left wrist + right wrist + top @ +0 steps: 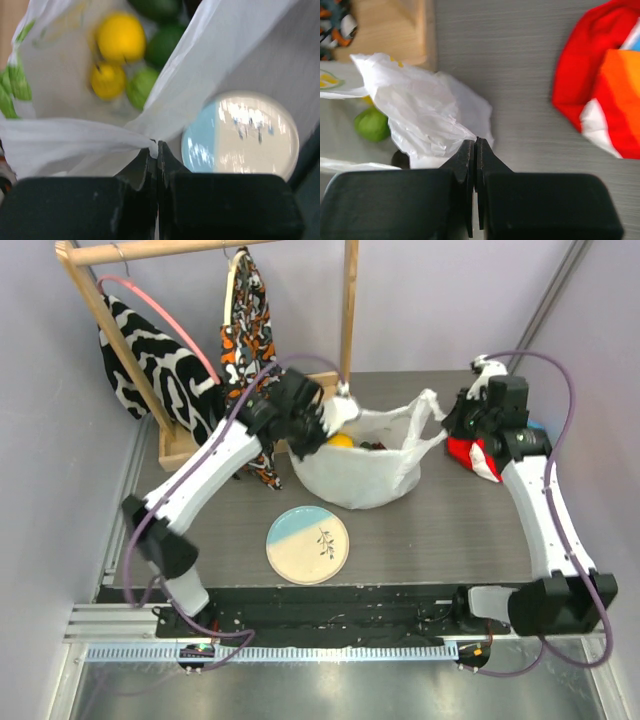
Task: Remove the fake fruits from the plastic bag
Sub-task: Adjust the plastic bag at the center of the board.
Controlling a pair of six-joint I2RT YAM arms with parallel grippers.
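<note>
The white plastic bag (pixel 360 465) stands open at mid-table. My left gripper (pixel 318 420) is shut on its left rim, pinching the film (pixel 90 137) between the jaws. My right gripper (pixel 452 412) is shut on the right handle loop (pixel 425 107). Inside the bag, the left wrist view shows two yellow lemons (pixel 121 37), a light green lime (pixel 141 86) and dark green ovals (pixel 164 44). A lemon shows from above in the top view (pixel 342 440). The lime also shows in the right wrist view (pixel 371 125).
A round blue-and-cream plate (pixel 308 544) lies in front of the bag. A red and rainbow cloth (pixel 475 457) lies at the right. A wooden clothes rack (pixel 195 445) with hanging patterned cloths stands at the back left.
</note>
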